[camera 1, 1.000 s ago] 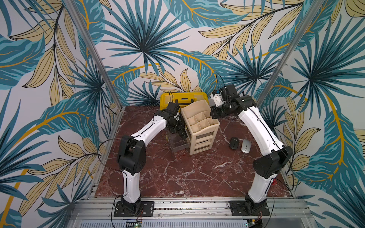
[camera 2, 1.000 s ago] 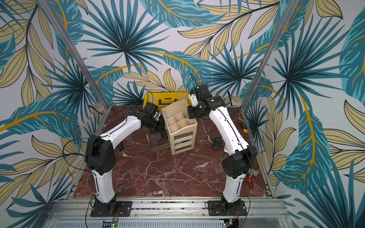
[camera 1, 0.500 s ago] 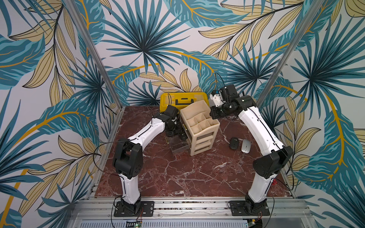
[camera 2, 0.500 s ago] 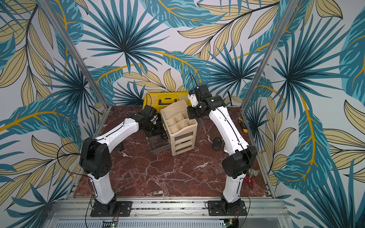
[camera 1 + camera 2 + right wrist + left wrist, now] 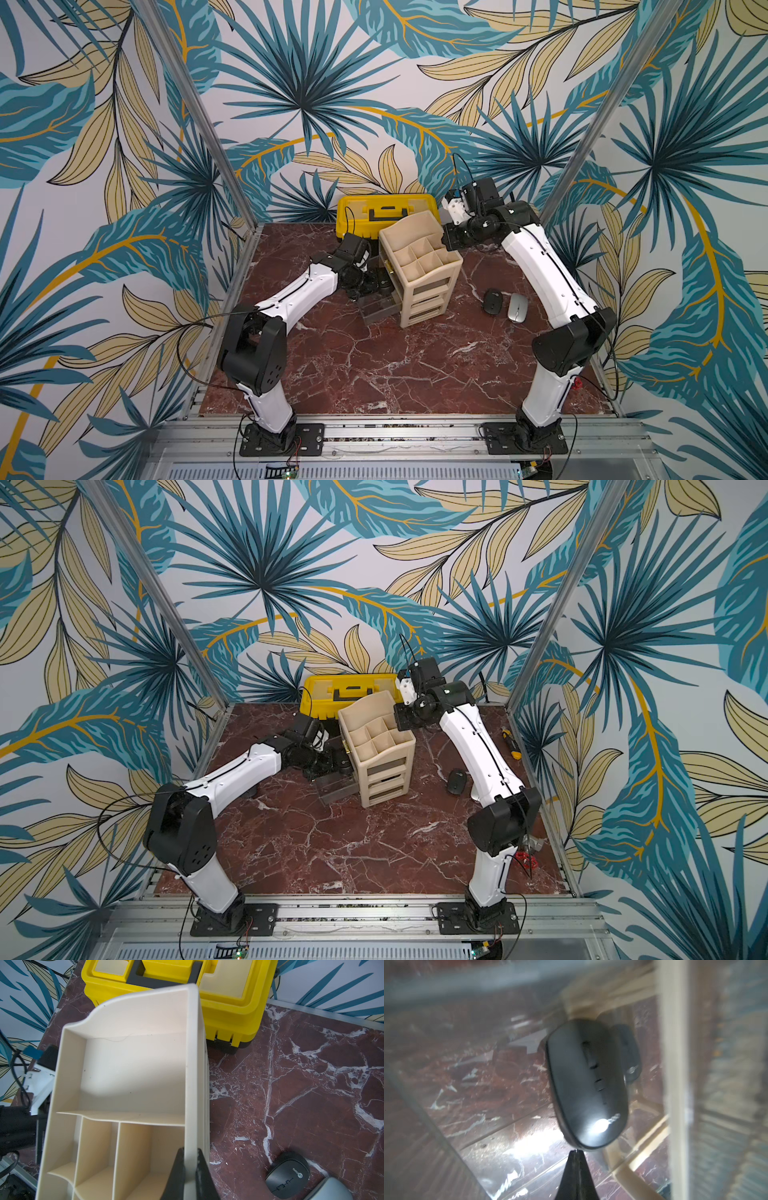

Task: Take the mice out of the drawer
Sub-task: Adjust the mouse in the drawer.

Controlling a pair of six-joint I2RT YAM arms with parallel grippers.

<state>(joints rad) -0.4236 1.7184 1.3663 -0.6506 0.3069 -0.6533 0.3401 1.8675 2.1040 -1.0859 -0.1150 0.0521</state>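
- The mouse (image 5: pixel 587 1088), matte black, lies flat on the floor of the clear drawer (image 5: pixel 376 309), which stands pulled out of the organizer (image 5: pixel 419 266) on the left arm's side. A smaller dark shape behind it may be another mouse or a reflection; I cannot tell which.
- The left pincer (image 5: pixel 575 1153) is closed on nothing. Its joined tip sits at the mouse's near end, and contact cannot be made out.
- A closed tip can only nudge. To lift the mouse, I judge the pincer should open wider than the mouse, drop over its two long sides and close at mid-body. A grip near either end would likely let the smooth shell slip out.
- The drawer walls are close, so the fingers should stay inside them and rise straight up before moving sideways.
- The right pincer (image 5: pixel 190 1153) is clamped on the organizer's top wall. That grip should stop the unit from sliding or tipping during the lift.
- A black mouse (image 5: pixel 492 301) and a silver mouse (image 5: pixel 517 307) lie side by side on the worktop (image 5: pixel 374 365). The bare marble beside them looks like the sensible drop spot.
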